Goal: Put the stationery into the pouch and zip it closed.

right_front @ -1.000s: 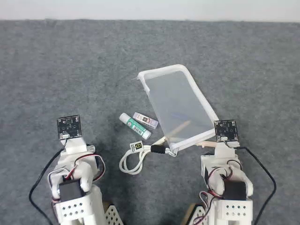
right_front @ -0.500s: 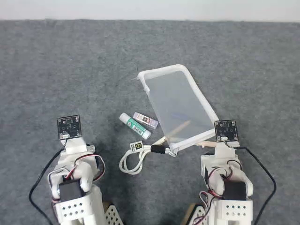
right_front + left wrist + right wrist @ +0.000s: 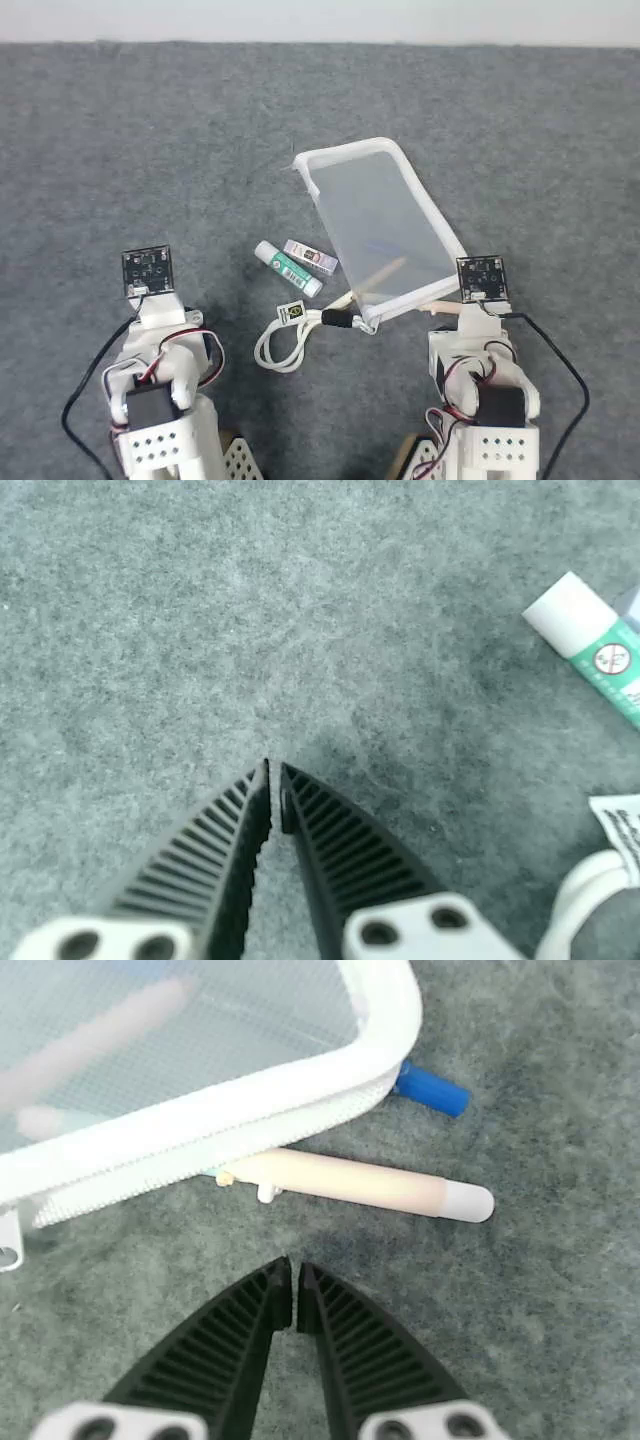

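Lying flat, the mesh pouch (image 3: 385,225) turns its zipper edge toward the arms, likely for loading; glue stick (image 3: 287,268) and eraser (image 3: 310,257) lie just left, a beige pen (image 3: 360,1185) at its near edge. Left gripper (image 3: 274,773) and right gripper (image 3: 293,1268) hover pinched together, empty.

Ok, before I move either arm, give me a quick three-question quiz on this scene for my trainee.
1. True or false: the right gripper is shut on the cream pen.
2. Which has one end hidden under the pouch rim: A glue stick, B cream pen, C neither?
3. How many grippers hold something?
Key: 1 false, it is shut on nothing; 2 B; 3 none, the left gripper is shut empty too.
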Controlling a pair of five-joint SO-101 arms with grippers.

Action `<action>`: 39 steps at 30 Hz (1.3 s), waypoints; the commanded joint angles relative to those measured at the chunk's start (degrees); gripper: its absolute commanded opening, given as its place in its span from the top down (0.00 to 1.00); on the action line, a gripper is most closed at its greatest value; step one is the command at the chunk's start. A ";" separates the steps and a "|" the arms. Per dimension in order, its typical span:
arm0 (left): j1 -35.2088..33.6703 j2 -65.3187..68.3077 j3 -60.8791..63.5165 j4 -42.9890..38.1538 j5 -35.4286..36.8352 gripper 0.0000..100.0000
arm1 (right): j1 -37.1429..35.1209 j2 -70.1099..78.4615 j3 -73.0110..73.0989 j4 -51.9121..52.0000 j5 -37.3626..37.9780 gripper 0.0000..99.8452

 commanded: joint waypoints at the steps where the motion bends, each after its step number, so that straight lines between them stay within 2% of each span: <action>1: 0.18 -0.97 -0.92 0.26 -0.88 0.99 | 0.48 -0.92 1.14 0.40 -0.09 0.99; 23: 0.44 -0.97 -0.92 0.26 -1.05 0.99 | 0.40 -0.92 1.14 0.40 -0.09 0.99; 29: 8.88 -0.97 -1.01 0.26 -1.05 0.99 | 0.31 -0.92 1.14 0.40 -0.18 0.99; 36: 12.40 -0.97 -1.01 0.26 -0.88 0.99 | 0.31 -0.92 1.14 0.40 -0.18 0.99; 39: 17.23 -0.97 -1.01 0.26 -0.88 0.99 | 0.31 -0.92 1.14 0.40 -0.26 0.99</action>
